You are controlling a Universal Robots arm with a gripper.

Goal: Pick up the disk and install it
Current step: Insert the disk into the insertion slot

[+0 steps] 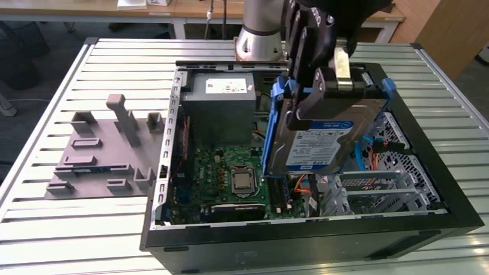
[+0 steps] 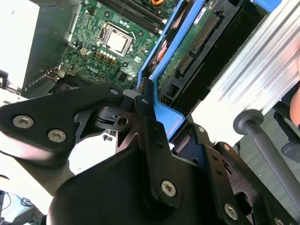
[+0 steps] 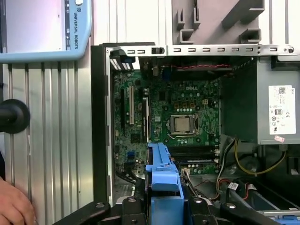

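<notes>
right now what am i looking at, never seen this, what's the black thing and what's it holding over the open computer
It's a robot arm over an open desktop computer on a slatted metal table. The exterior view looks on from off the arm; both wrist views come from cameras riding on the arm. The black thing is its end effector, shut on the disk: a silver hard drive in a blue bracket, held on edge above the computer. Inside are a green motherboard and a grey box. A grey moulded plate lies beside the computer, and a person's hand shows in the first wrist view.
</notes>
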